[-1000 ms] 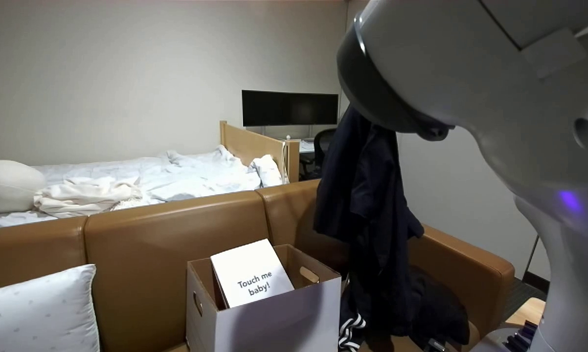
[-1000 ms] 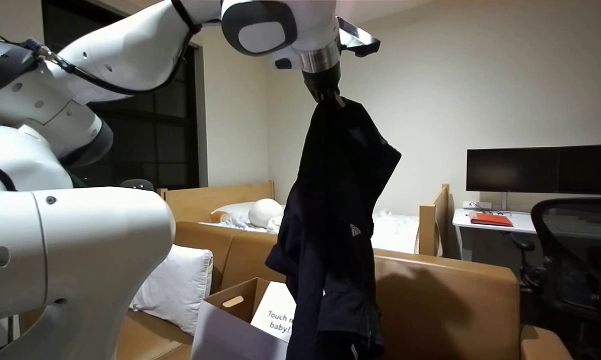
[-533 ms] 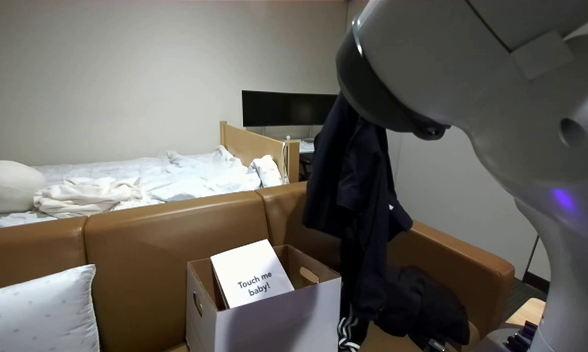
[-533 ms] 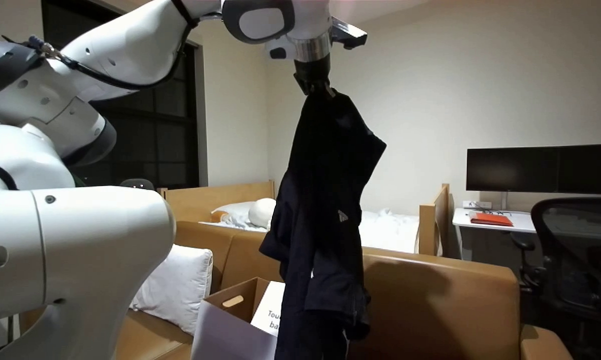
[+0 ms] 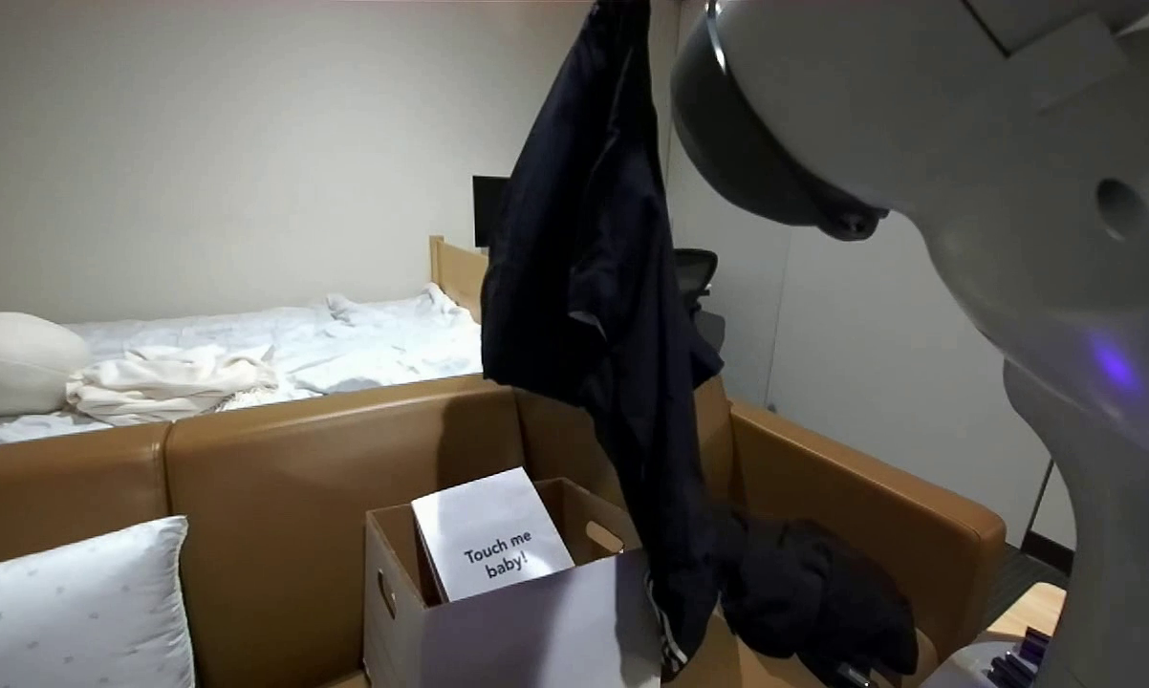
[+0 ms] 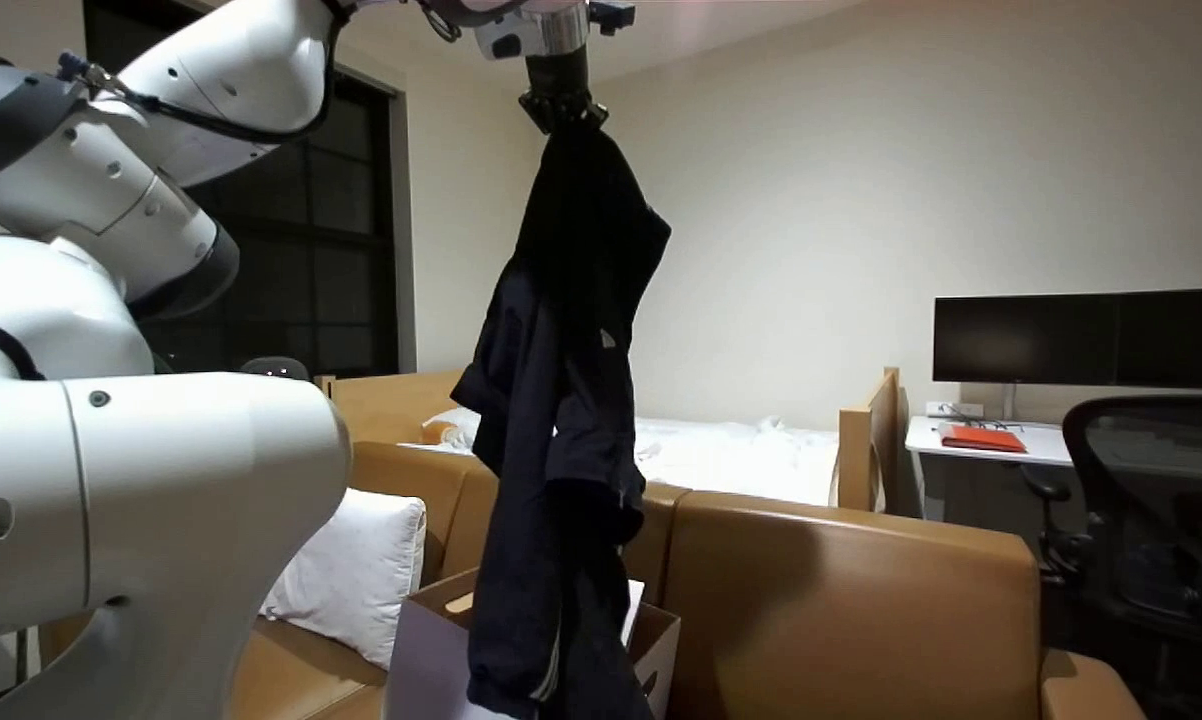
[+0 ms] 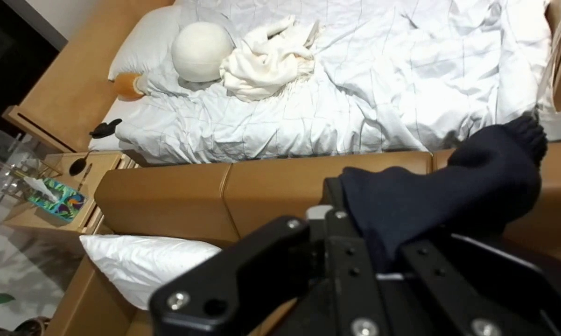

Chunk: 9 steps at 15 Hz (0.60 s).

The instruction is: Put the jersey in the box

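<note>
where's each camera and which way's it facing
An exterior view: before the sofa, facing box and bed; arm at right.
An exterior view: before the sofa, facing jersey and desk; arm at left, gripper at top.
Wrist view: on the arm, aimed down at sofa and bed; gripper shows.
Both exterior views share jersey and box.

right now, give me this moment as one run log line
gripper: clamped on jersey | jersey: hanging, lower end outside box | box: white card rising above rim | status: jersey not yet in box

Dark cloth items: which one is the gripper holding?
The jersey, hanging from the gripper; the other, a black cloth bundle, lies crumpled on the sofa.
</note>
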Each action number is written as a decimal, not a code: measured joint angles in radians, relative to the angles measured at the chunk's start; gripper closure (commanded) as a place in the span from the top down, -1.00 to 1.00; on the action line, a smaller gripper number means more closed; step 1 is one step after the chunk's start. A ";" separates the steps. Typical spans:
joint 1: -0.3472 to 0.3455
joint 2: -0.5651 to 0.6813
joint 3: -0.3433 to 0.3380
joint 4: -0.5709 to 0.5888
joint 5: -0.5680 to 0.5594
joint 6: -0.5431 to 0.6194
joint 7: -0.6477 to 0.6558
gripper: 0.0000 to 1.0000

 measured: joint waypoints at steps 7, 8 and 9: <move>0.083 -0.140 -0.003 0.129 0.000 0.378 0.000 -0.99; 0.103 -0.159 -0.012 0.149 0.000 0.433 0.000 -0.99; 0.124 -0.174 -0.022 0.171 0.000 0.486 0.000 -0.99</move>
